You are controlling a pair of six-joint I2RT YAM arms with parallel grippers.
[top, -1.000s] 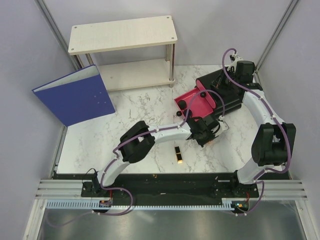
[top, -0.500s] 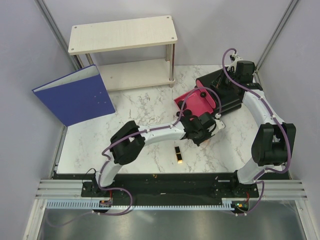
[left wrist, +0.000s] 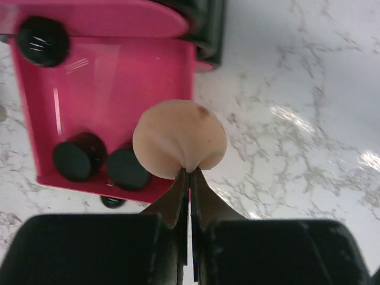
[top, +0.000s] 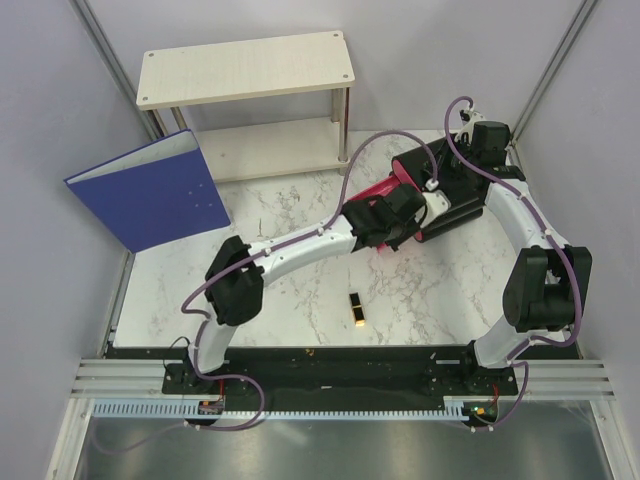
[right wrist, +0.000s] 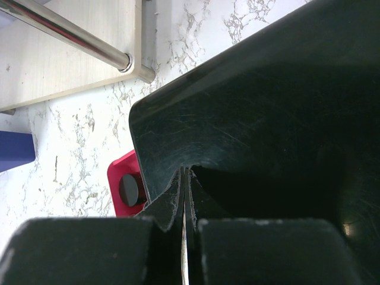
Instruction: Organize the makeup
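Swung up from the marble (left wrist: 285, 89) in front of the pink drawer (left wrist: 119, 77), the left gripper (left wrist: 190, 175) now hangs over the drawer's corner, its fingers pinching the edge of the round peach puff (left wrist: 180, 145). Inside the drawer sit a round black jar (left wrist: 43, 40) and two dark caps (left wrist: 79, 156), while the lipstick (top: 355, 309) lies on the marble well in front of the drawer. Behind the drawer, the right gripper (right wrist: 185, 175) is pressed together with nothing between its fingers, at the black organizer box (right wrist: 267, 119).

Left arm (top: 300, 245) stretched over pink drawer (top: 378, 188), black-and-gold lipstick (top: 355, 310) lying on marble table (top: 170, 290)
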